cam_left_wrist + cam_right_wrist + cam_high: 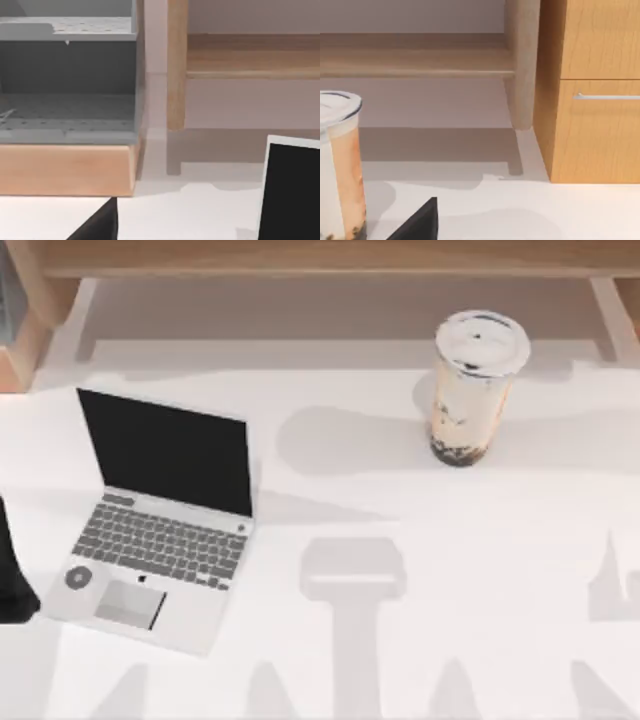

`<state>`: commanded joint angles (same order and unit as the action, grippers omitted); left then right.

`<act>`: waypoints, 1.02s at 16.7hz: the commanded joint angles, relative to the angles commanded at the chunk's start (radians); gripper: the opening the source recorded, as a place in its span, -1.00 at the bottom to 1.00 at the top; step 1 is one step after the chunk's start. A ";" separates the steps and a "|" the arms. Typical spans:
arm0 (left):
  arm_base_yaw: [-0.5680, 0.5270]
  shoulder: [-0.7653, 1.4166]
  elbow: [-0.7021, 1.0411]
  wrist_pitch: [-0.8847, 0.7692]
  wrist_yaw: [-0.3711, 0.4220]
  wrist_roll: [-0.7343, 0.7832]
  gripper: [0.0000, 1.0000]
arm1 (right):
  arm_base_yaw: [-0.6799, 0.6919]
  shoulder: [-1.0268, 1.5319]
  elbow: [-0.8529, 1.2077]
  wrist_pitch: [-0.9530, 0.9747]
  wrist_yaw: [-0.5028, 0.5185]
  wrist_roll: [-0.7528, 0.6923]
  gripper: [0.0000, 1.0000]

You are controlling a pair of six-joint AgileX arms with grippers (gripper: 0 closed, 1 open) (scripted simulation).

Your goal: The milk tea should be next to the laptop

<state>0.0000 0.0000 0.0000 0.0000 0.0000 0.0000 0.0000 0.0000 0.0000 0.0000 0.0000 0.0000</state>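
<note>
The milk tea stands upright on the counter, well apart from the open laptop at left. I cannot tell how either arm's jaws stand.

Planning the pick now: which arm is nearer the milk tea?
Right, as best I can judge. The milk tea stands on the table's right half and shows close in the right wrist view. The left arm sits at the table's far left edge, beyond the laptop.

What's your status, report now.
Left arm parked at table's left edge. Milk tea upright, far right of laptop, untouched. Path between them open.
</note>
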 joint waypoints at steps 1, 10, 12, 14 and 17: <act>0.000 0.000 0.000 0.000 0.000 0.000 1.00 | 0.000 0.000 0.000 0.000 0.000 0.000 1.00; 0.000 0.000 0.000 0.000 0.000 0.000 1.00 | 0.060 0.333 0.111 0.230 0.113 0.024 1.00; 0.000 0.000 0.000 0.000 0.000 0.000 1.00 | 0.093 0.491 0.161 0.340 0.165 0.033 1.00; 0.000 0.000 0.000 0.000 0.000 0.000 1.00 | 0.131 0.659 0.216 0.463 0.221 0.040 1.00; 0.000 0.000 0.000 0.000 0.000 0.000 1.00 | 0.195 0.920 0.301 0.659 0.309 0.046 1.00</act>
<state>0.0000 0.0000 0.0000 0.0000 0.0000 0.0000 0.1948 0.9203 0.3007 0.6589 0.3093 0.0464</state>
